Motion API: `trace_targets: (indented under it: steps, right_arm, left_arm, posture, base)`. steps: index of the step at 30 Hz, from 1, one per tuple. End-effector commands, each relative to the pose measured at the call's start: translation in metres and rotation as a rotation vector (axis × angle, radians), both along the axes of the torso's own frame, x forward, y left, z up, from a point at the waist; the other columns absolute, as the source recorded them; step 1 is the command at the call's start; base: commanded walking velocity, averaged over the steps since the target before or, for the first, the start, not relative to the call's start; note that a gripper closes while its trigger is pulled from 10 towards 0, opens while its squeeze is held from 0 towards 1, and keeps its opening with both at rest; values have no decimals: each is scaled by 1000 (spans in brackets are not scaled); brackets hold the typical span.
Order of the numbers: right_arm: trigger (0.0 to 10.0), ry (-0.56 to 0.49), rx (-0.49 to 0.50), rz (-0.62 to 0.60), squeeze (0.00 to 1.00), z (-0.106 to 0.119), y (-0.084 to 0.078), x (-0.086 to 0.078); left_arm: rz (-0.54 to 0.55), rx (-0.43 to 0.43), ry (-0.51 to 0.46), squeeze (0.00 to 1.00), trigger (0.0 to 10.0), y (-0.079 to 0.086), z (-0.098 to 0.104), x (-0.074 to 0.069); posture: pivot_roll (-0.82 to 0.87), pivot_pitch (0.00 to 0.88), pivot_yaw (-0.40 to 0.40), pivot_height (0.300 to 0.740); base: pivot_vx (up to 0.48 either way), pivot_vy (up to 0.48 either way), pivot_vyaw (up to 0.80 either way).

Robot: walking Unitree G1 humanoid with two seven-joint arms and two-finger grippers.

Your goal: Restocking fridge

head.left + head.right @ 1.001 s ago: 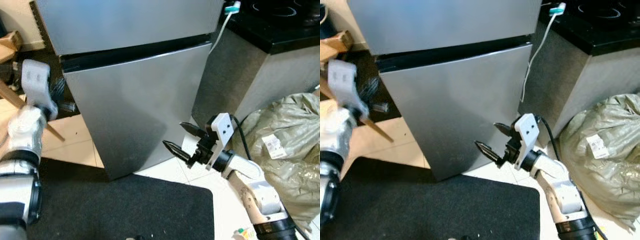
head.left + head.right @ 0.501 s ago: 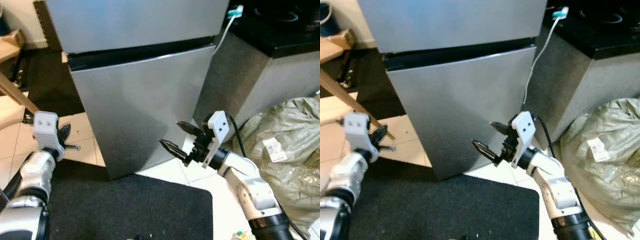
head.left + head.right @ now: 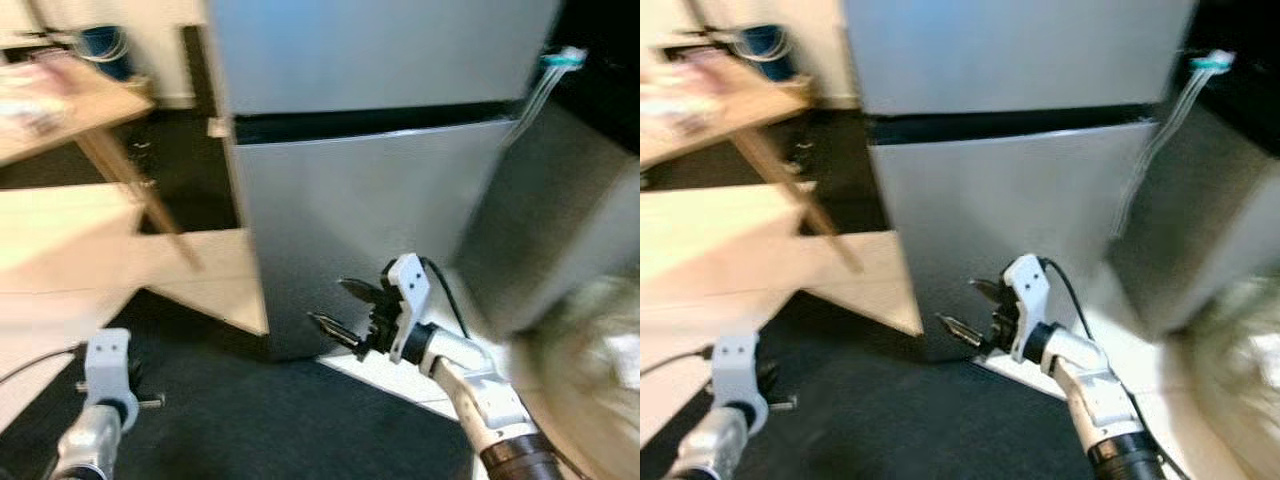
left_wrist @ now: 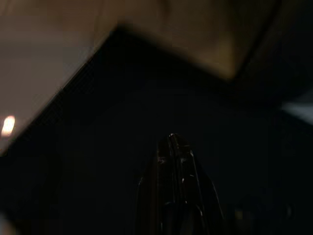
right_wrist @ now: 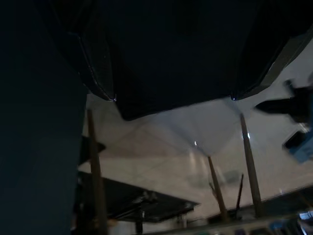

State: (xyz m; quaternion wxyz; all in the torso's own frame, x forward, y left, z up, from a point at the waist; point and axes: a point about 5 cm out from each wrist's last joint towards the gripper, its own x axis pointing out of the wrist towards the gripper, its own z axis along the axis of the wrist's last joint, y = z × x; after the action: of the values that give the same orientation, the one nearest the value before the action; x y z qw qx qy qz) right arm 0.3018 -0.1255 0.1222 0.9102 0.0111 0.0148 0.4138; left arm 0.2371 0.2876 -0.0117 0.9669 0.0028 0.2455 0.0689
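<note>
The silver fridge (image 3: 360, 210) stands shut in front of me, a dark seam (image 3: 380, 122) between its upper and lower doors. My right gripper (image 3: 331, 302) is open and empty, held low in front of the lower door's bottom corner, a little short of it. In the right wrist view its two fingers (image 5: 98, 73) stand wide apart over the pale floor. My left arm (image 3: 105, 370) hangs low at the left above the black mat. The left gripper (image 4: 172, 142) is shut on nothing in its dark wrist view.
A black mat (image 3: 250, 420) covers the floor before the fridge. A wooden table (image 3: 60, 105) with a slanted leg (image 3: 150, 200) stands to the left. A white cable with a teal plug (image 3: 562, 62) hangs by a dark cabinet (image 3: 540, 220). A blurred bag (image 3: 600, 350) lies at the right.
The camera has swung left, so the fridge sits further right and the table has come into view. My left arm has dropped low toward the mat. The right gripper stays open by the door.
</note>
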Motion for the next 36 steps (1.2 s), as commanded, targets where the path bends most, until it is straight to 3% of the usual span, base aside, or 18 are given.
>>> trace_targets:
  steps: [1,8,11,13,18,36]
  right_arm:
    - [10000,5,-10,-16,0,-6,-1,0]
    - [10000,107,-113,-205,0,-42,-21,7]
    - [10000,212,-142,-300,0,-75,-38,-3]
    - [10000,233,-138,-325,0,-81,-43,-7]
    - [10000,259,-107,-365,0,-88,-50,-11]
    - [10000,244,-124,-364,0,-97,-48,-10]
  left_arm:
    - [-2,-10,53,0,10000,-6,-11,-10]
    - [21,-43,108,0,10000,-9,-21,-20]
    - [23,-68,154,0,10000,-13,-30,-30]
    - [26,-75,166,0,10000,-14,-32,-34]
    - [32,-86,190,0,10000,-14,-37,-42]
    - [16,-100,200,0,10000,-19,-39,-42]
  posture:
    - [-45,68,5,740]
    - [-43,62,2,740]
    - [-41,58,0,740]
    - [-43,56,-1,740]
    - [-42,55,-2,740]
    - [-43,49,0,740]
  base:
    - [0,0,763]
    - [0,0,146]
    - [0,0,0]
    - [0,0,0]
    - [170,0,0]
    - [337,0,0]
